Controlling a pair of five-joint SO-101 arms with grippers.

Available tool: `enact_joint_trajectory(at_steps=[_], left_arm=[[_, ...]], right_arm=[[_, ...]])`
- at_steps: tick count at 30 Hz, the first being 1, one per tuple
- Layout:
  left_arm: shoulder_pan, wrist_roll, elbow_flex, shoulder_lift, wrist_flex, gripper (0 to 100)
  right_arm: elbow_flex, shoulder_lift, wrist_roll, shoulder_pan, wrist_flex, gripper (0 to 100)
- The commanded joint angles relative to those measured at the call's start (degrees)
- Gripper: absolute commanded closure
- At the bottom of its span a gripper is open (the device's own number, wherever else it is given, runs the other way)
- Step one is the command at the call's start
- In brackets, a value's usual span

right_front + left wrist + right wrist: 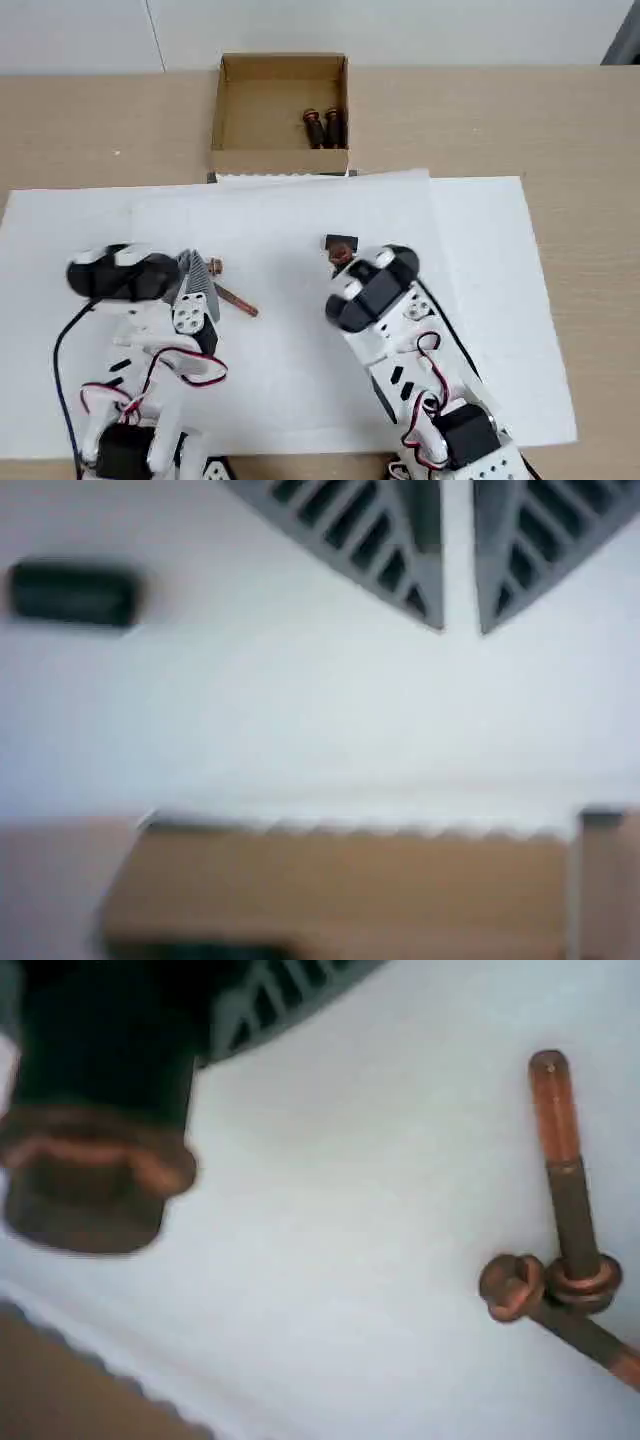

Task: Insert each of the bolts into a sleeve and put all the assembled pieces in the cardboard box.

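Jaws of right gripper [341, 252] clamp black sleeve [100, 1050], copper hex bolt [92, 1178] head sticking out its end, mid paper sheet [290, 350]. Sleeve's far end cut off. Left gripper [460, 625] jaws slightly apart, empty, beside two loose copper bolts [235, 300]. Cardboard box [228, 110] at table [500, 110] far edge holds two assembled pieces [324, 128].

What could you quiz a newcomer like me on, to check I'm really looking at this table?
1. True or false: the cardboard box is empty.
2. How many loose bolts lie on the white paper?
3. What does the right gripper hold? A) a bare bolt B) a bolt inside a black sleeve C) nothing

Key: 1 false, two assembled pieces lie in it. 2 two. 3 B, the sleeved bolt.
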Motion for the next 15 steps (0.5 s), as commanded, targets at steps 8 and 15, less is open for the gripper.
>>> enact_joint_trajectory(at_steps=[8,15], left_arm=[[-2.11,-9.23,11.12,-0.53,-0.26,99],[-2.11,-9.23,13.67,-0.53,-0.26,99]], right_arm=[[-25.14,27.12,-11.43,0.66,-0.04,99.5],[-46.51,54.20,-11.87,0.75,-6.20,99.5]])
